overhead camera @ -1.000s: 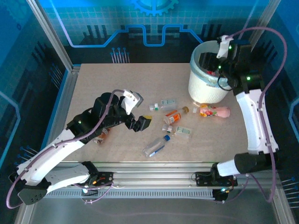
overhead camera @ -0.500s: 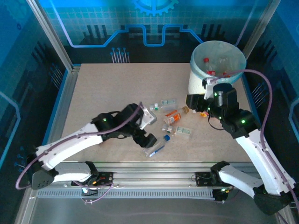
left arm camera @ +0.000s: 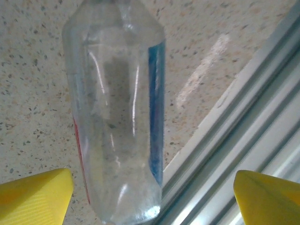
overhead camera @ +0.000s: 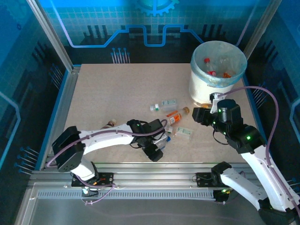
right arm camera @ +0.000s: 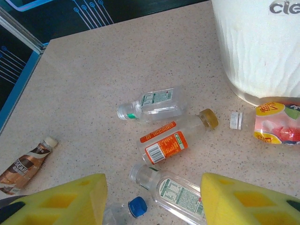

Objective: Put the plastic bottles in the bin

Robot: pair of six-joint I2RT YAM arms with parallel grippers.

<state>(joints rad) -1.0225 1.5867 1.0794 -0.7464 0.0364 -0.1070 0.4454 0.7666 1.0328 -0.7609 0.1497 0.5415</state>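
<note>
A clear plastic bottle [left arm camera: 117, 117] with a blue and red label lies on the table by the front rail, its blue cap [right arm camera: 137, 206] pointing away. My left gripper [overhead camera: 157, 150] is open astride it, with gaps on both sides between its yellow fingers [left arm camera: 35, 194] and the bottle. My right gripper [right arm camera: 152, 199] hovers open and empty over a white-labelled bottle [right arm camera: 178, 192]. An orange-labelled bottle [right arm camera: 171, 140], a green-capped clear one [right arm camera: 150, 104] and a pink one [right arm camera: 279, 129] lie nearby. The bin [overhead camera: 218, 70] stands at the back right with bottles inside.
A brown-labelled bottle [right arm camera: 26, 164] lies to the left, beside my left arm [overhead camera: 108, 124]. The pink bottle's white cap [right arm camera: 236, 120] sits near the bin's base [right arm camera: 262, 51]. The metal front rail [left arm camera: 234, 140] runs right next to the blue-labelled bottle.
My left arm swung right and forward, coming down over the blue-capped bottle, its jaws narrowing a little. My right arm left the bin's rim and dropped partway towards the table.
</note>
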